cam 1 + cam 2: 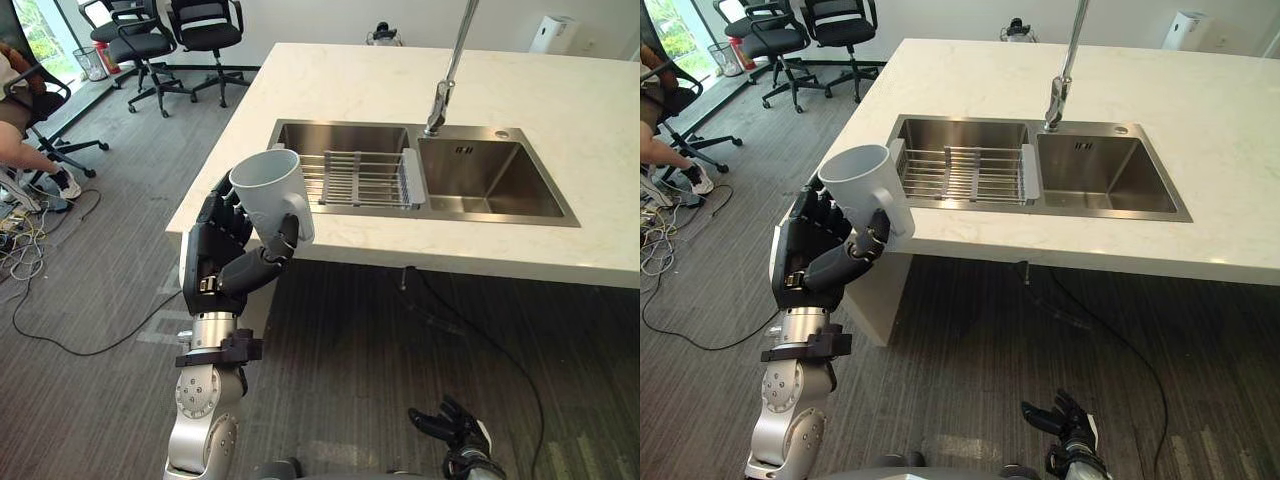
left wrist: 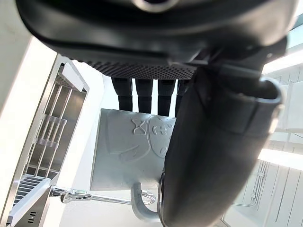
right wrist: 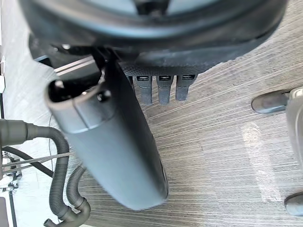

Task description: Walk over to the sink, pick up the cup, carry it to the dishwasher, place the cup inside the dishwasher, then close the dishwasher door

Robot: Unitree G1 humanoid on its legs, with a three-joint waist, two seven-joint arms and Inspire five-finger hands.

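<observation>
A light grey cup (image 1: 272, 193) is held upright in my left hand (image 1: 222, 250), off the counter's front left corner and just in front of the sink (image 1: 420, 180). The fingers wrap its far side and the thumb presses the near side; the left wrist view shows the cup (image 2: 130, 149) with an embossed pattern and its handle past the thumb. My right hand (image 1: 455, 428) hangs low above the floor at the bottom right, fingers straight and nothing in it, as the right wrist view confirms (image 3: 118, 142).
The cream counter (image 1: 560, 120) carries a double steel sink with a wire rack (image 1: 355, 180) in the left basin and a tall tap (image 1: 445, 80). Office chairs (image 1: 190, 40) stand at the back left, where a seated person's legs (image 1: 40, 165) show. Grey carpet lies below.
</observation>
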